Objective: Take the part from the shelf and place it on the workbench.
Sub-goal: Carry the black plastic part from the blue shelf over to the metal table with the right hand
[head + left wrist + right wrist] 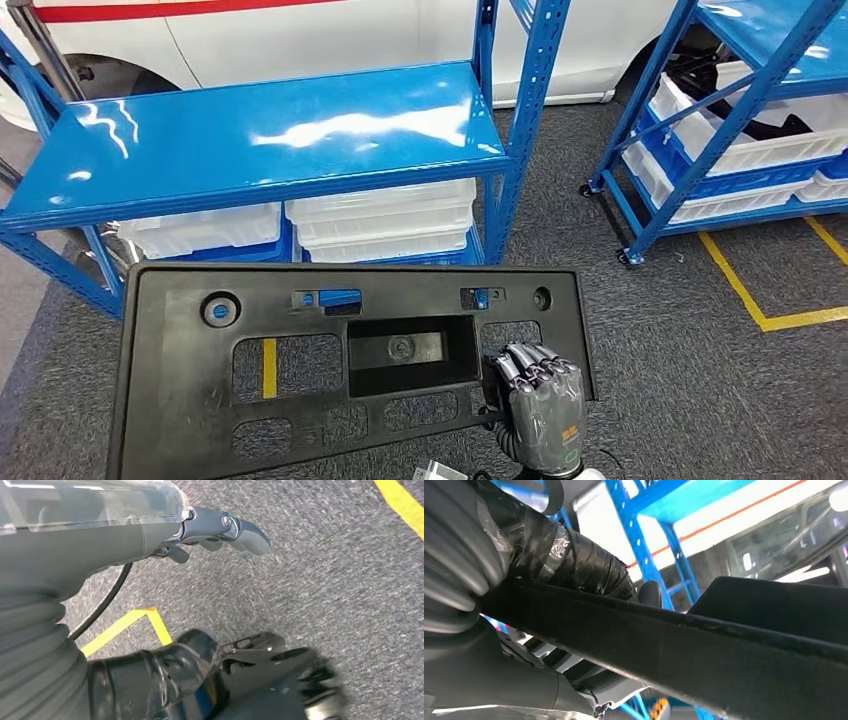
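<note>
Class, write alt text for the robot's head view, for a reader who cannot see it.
A robot's right hand grips the right edge of a flat black part, held over grey carpet. Ahead stands a blue shelf with white bins below it. A second blue shelf stands at right, beside yellow floor lines.

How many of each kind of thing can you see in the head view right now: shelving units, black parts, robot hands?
Blue shelving units: 2, one ahead and one at right
Black parts: at least 2, one held and the rest in a white bin at right
Robot hands: 1, the right hand gripping the part's edge
Total: at least 5
</note>
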Robot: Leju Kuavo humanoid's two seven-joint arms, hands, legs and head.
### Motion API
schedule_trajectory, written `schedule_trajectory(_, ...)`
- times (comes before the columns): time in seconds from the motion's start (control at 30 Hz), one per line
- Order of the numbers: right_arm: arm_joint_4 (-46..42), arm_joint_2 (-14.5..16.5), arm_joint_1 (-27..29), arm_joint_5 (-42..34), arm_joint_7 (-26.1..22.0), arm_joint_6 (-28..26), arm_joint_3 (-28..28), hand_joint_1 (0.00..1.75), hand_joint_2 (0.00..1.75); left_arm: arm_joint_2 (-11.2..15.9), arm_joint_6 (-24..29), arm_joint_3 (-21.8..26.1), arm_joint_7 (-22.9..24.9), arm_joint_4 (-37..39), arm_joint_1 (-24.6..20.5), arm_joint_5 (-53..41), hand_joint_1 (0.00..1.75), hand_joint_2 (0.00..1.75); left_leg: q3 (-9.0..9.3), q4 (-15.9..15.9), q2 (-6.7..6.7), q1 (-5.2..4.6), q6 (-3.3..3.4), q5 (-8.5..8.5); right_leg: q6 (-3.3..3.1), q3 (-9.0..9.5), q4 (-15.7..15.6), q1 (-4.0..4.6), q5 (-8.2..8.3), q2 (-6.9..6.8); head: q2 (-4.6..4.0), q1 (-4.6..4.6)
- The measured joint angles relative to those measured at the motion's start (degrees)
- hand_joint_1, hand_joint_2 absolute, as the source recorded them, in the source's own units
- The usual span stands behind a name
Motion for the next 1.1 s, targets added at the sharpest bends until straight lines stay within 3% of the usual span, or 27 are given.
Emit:
schedule_trajectory(0.03,-0.4,0.5,0.4,-0.2,-0.9,0.0,-0.6,1.75,1.75,0.0,0.0,0.0,0.0,0.0,0.0,0.0,0.00,1.75,1.53,-3.4,-0.89,0.02,0.21,1.10,0.20,-0.16,0.2,0.04,0.00,0.46,0.00,0.01)
schedule_trajectory(0.1,-1.3,1.4,1.3,-0.5,-2.4,0.0,-2.1,1.75,1.75,0.0,0.0,0.1,0.0,0.0,0.0,0.0,0.00,1.75,2.68,-6.2,-2.12,-0.08,0.56,1.39,0.90,-0.65,0.4,0.00,0.23,1.13,0.00,0.01)
schedule_trajectory(0.17,-2.1,2.2,2.3,-0.7,-3.3,0.0,-3.7,1.75,1.75,0.0,0.0,0.1,0.0,0.0,0.0,0.0,0.00,1.75,2.71,-6.7,-1.54,-0.04,1.00,1.68,1.66,-0.96,0.3,-0.11,0.51,1.60,0.00,0.01)
schedule_trajectory(0.23,-2.6,2.6,3.0,-0.8,-3.8,0.0,-5.2,1.75,1.75,0.0,0.0,0.1,0.0,0.0,0.0,0.1,0.00,1.75,2.84,-7.4,-0.60,0.21,1.75,2.22,2.20,-1.69,1.8,-0.06,-0.68,0.60,0.00,0.11)
schedule_trajectory(0.33,-2.9,3.2,3.4,-0.9,-4.4,0.0,-6.8,1.75,1.75,0.0,0.0,0.2,-0.1,0.0,0.1,0.1,0.00,1.75,2.80,-7.6,1.07,0.20,2.34,2.49,2.77,-5.86,11.1,-0.18,-5.76,-1.37,0.00,0.27)
schedule_trajectory(0.4,-2.9,3.6,3.9,-1.0,-4.8,0.0,-7.6,1.75,1.75,0.0,0.0,0.3,0.0,0.0,0.2,0.2,0.00,1.75,2.76,-7.6,2.15,0.16,2.33,2.45,3.08,-7.65,15.4,-0.43,-6.79,-1.67,0.00,0.27)
schedule_trajectory(0.43,-3.0,3.7,4.1,-1.1,-5.0,0.0,-8.0,1.75,1.75,0.0,0.0,0.3,0.0,0.0,0.1,0.2,0.00,1.75,2.77,-7.5,2.61,0.16,2.28,2.40,3.16,-7.05,14.4,-0.56,-5.73,-1.85,0.00,0.27)
schedule_trajectory(0.5,-3.2,4.0,4.3,-1.4,-5.4,0.0,-8.6,1.75,1.75,0.0,0.0,0.3,0.0,0.0,0.1,0.2,0.00,1.75,2.83,-7.3,3.36,0.15,1.99,2.19,3.05,-3.28,7.4,-0.67,-2.33,-2.97,0.00,0.28)
schedule_trajectory(0.57,-3.6,4.4,4.4,-1.7,-5.7,0.0,-9.1,1.75,1.75,0.0,0.0,0.3,0.0,0.0,0.1,0.2,0.00,1.75,2.79,-7.0,3.94,-0.11,1.41,1.87,2.56,-0.31,1.4,-0.29,-0.62,-4.32,0.00,0.27)
schedule_trajectory(0.67,-4.1,5.0,4.8,-2.0,-6.3,0.0,-9.7,1.75,1.75,0.0,0.0,0.3,0.0,0.0,0.0,0.2,0.00,1.75,2.88,-7.0,4.74,-0.32,0.47,1.69,1.63,-0.03,0.2,0.06,-0.52,-3.96,0.00,0.24)
schedule_trajectory(0.73,-4.5,5.4,5.0,-2.1,-6.6,0.0,-10.2,1.75,1.75,0.0,0.0,0.3,0.0,0.0,-0.1,0.2,0.00,1.75,2.50,-5.7,3.88,-0.16,-0.14,0.44,0.89,-0.02,-0.2,-0.17,-0.19,-3.30,-0.01,0.24)
schedule_trajectory(0.83,-4.9,6.0,5.1,-2.5,-7.2,0.0,-10.5,1.75,1.75,0.0,0.0,0.4,0.0,0.0,0.0,0.1,0.00,1.75,-1.54,3.6,1.51,-0.03,-0.58,-5.04,0.09,-0.15,-0.4,-0.26,0.09,-2.32,0.00,0.21)
schedule_trajectory(0.87,-5.0,6.1,5.2,-2.6,-7.3,0.0,-10.5,1.75,1.75,0.0,0.0,0.4,0.0,0.0,0.1,0.1,0.00,1.75,-3.02,6.9,1.30,-0.03,-0.63,-6.28,0.02,-0.19,-0.4,-0.20,0.11,-1.90,0.00,0.21)
schedule_trajectory(0.9,-5.0,6.2,5.3,-2.7,-7.3,0.0,-10.6,1.75,1.75,0.0,0.0,0.4,0.0,0.0,0.1,0.1,0.00,1.75,-3.80,8.7,1.21,-0.03,-0.64,-6.45,0.00,-0.21,-0.3,-0.16,0.12,-1.43,0.00,0.21)
schedule_trajectory(0.93,-5.0,6.2,5.3,-2.8,-7.4,0.0,-10.7,1.75,1.75,0.0,0.0,0.4,0.0,0.0,0.2,0.1,0.00,1.75,-3.59,8.3,1.18,-0.03,-0.59,-5.47,0.00,-0.20,-0.3,-0.13,0.12,-0.92,0.00,0.21)
schedule_trajectory(0.97,-5.0,6.2,5.4,-2.8,-7.4,0.0,-10.8,1.75,1.75,0.1,0.0,0.4,0.0,0.0,0.2,0.0,0.00,1.75,-2.34,5.7,1.00,-0.03,-0.46,-3.55,0.02,-0.17,-0.1,-0.13,0.12,-0.35,0.00,0.21)
schedule_trajectory(1.03,-5.1,6.4,5.4,-3.0,-7.5,0.0,-11.1,1.75,1.75,0.1,0.0,0.4,0.0,0.0,0.2,0.0,0.00,1.75,1.20,-2.0,-0.64,-0.01,-0.01,0.10,0.19,-0.26,0.2,-0.08,0.09,0.70,0.00,0.22)
schedule_trajectory(1.1,-5.2,6.6,5.5,-3.1,-7.6,0.0,-11.4,1.75,1.75,0.1,0.0,0.4,0.0,0.0,0.2,0.0,0.00,1.75,3.05,-6.2,-2.27,-0.08,0.39,1.13,0.77,-0.68,0.5,-0.11,0.22,1.63,0.00,0.23)
